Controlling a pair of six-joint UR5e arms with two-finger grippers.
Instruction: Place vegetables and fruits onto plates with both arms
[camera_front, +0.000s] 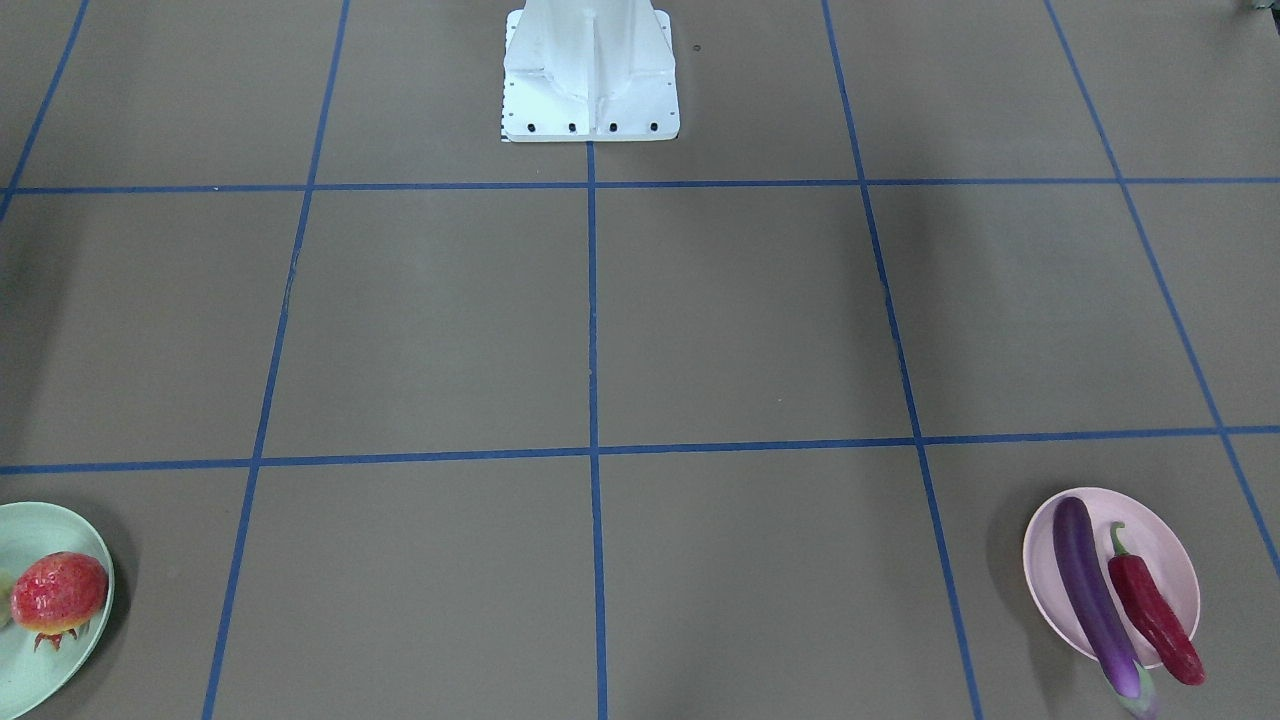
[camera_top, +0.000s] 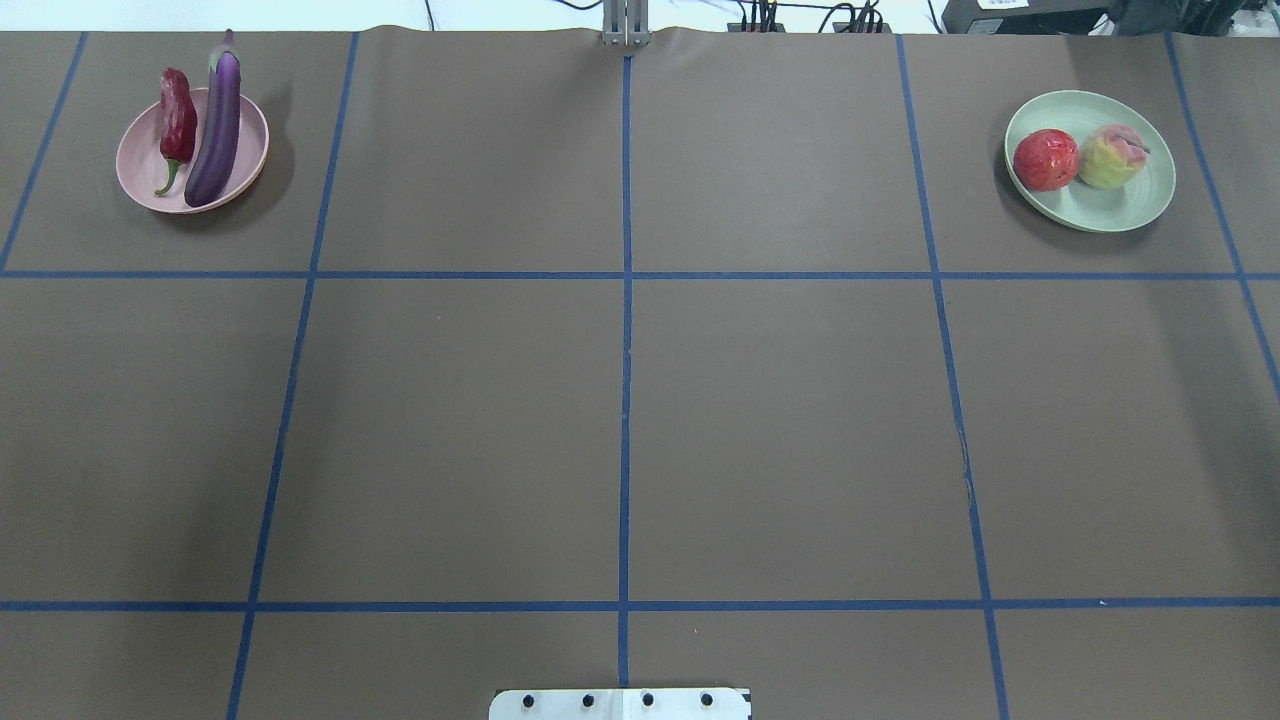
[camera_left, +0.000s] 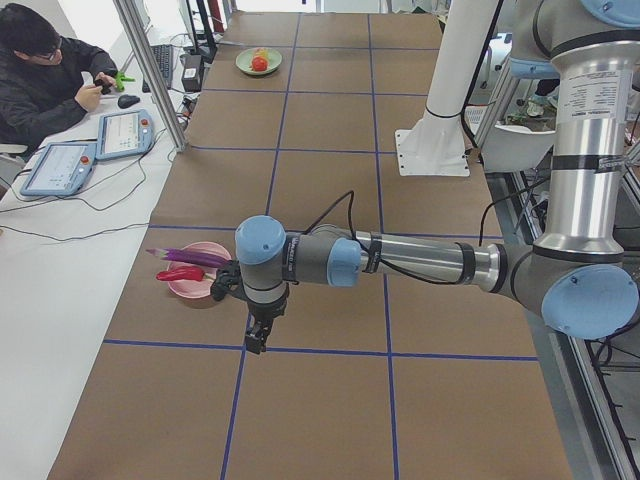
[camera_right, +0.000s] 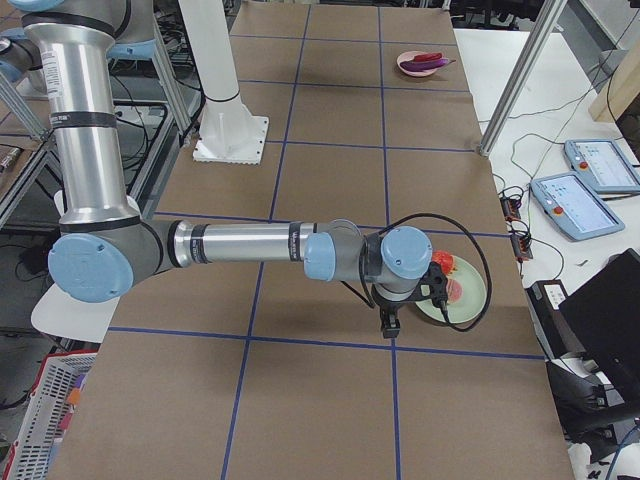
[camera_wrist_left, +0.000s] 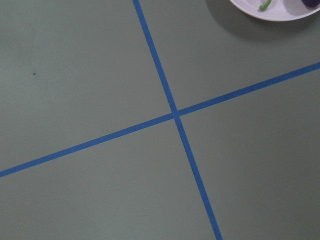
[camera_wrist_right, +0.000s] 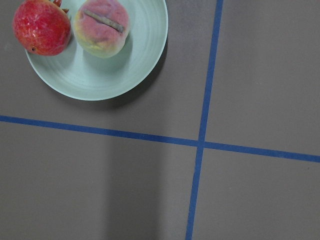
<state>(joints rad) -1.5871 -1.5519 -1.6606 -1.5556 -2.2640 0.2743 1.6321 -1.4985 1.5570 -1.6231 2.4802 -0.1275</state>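
Note:
On the pale pink plate at the far left lie the purple eggplant and the red chili pepper, side by side. The mint green plate at the far right holds the pomegranate and the peach. My left gripper shows only in the exterior left view, pointing down beside the pink plate. My right gripper shows only in the exterior right view, next to the green plate. I cannot tell whether either is open or shut. Neither wrist view shows fingers.
The white base block stands at the robot's edge of the brown, blue-taped table. A person sits at a side desk with control tablets. An aluminium post rises by the table's far edge.

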